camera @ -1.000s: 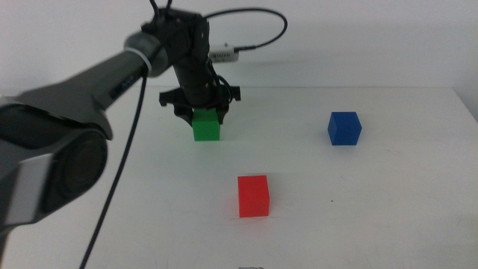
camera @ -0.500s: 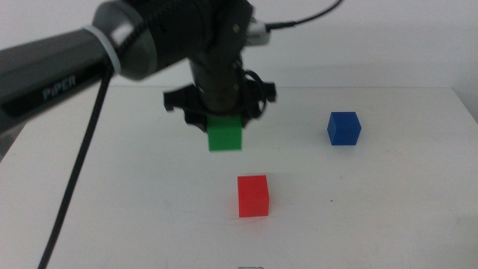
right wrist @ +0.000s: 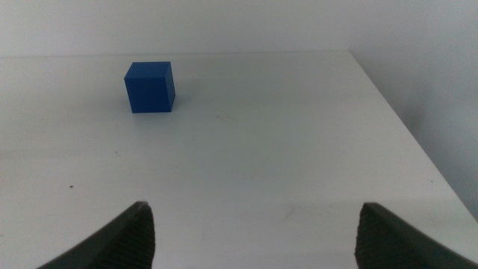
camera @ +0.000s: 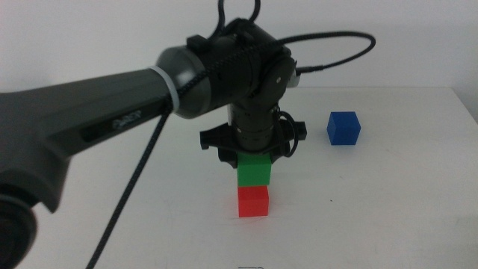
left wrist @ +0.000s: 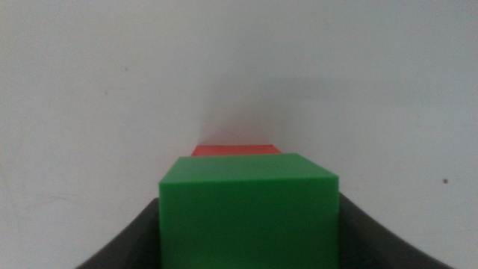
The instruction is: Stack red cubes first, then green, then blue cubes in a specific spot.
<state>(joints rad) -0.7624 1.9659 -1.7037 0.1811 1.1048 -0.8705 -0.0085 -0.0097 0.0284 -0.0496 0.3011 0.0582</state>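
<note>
Left tool [camera: 254, 158] grips the green cube [camera: 253, 170] above the red cube [camera: 253, 202].

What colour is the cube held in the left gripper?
Green, seen best in the left wrist view.

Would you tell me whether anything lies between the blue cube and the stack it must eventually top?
Nothing lies on the table between the blue cube and the stack, but the left gripper is shut on the green cube over the red cube, occupying the top.
</note>
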